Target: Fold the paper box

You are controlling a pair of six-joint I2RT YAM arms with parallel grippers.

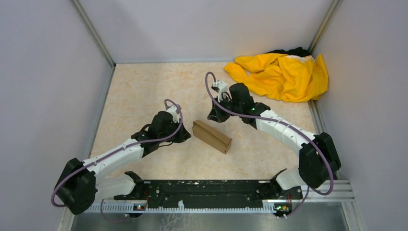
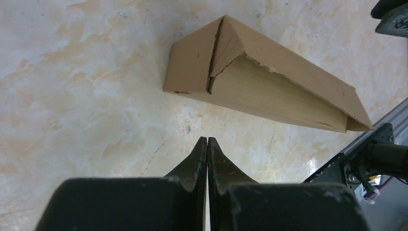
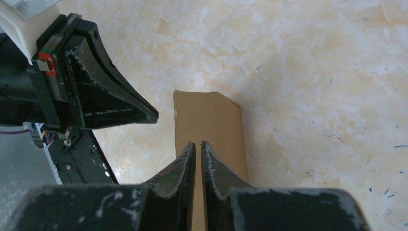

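Observation:
The paper box (image 1: 211, 136) lies in the middle of the table as a long, folded brown carton, set slantwise. In the left wrist view the paper box (image 2: 269, 91) shows an end flap standing slightly open along a torn seam. My left gripper (image 1: 186, 136) sits just off the box's left end, its jaws pressed together on nothing (image 2: 207, 139). My right gripper (image 1: 215, 118) hovers above the box's far end. Its jaws (image 3: 197, 143) are drawn together to a thin slit with nothing between them, and the paper box (image 3: 209, 120) lies below them. The left gripper's finger (image 3: 110, 103) shows beside the box.
A crumpled yellow cloth (image 1: 281, 74) lies in the back right corner with something black (image 1: 293, 51) behind it. Grey walls close the table on three sides. The arms' black mounting rail (image 1: 216, 192) runs along the near edge.

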